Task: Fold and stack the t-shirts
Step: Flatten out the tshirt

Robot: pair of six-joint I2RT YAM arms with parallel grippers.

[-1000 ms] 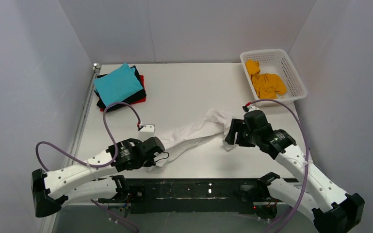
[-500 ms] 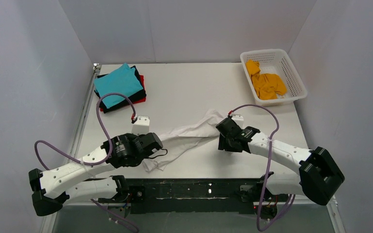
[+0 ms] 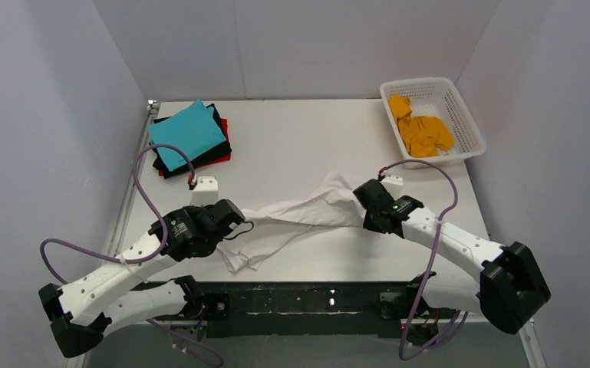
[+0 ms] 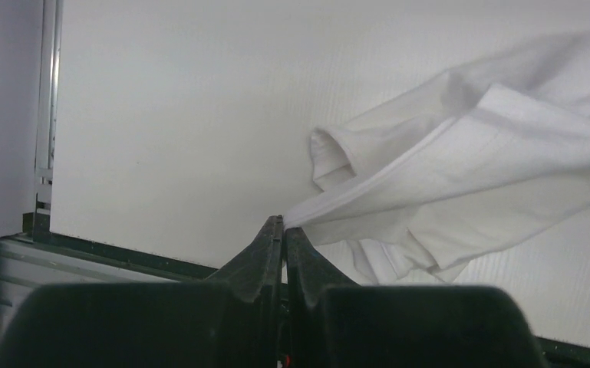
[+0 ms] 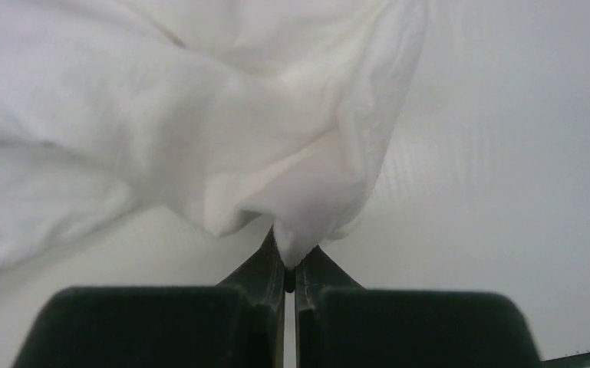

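The white t-shirt is seen as soft, matt, creased cloth. The table is finished in smooth matt white, and the basket is made of white plastic lattice.

Location type: robotics laboratory test cell. Indicators: a white table enclosed by plain white panels behind it and at both sides. A left arm and a right arm are bolted to a black rail along the table's near edge. Purple cables loop above the table.
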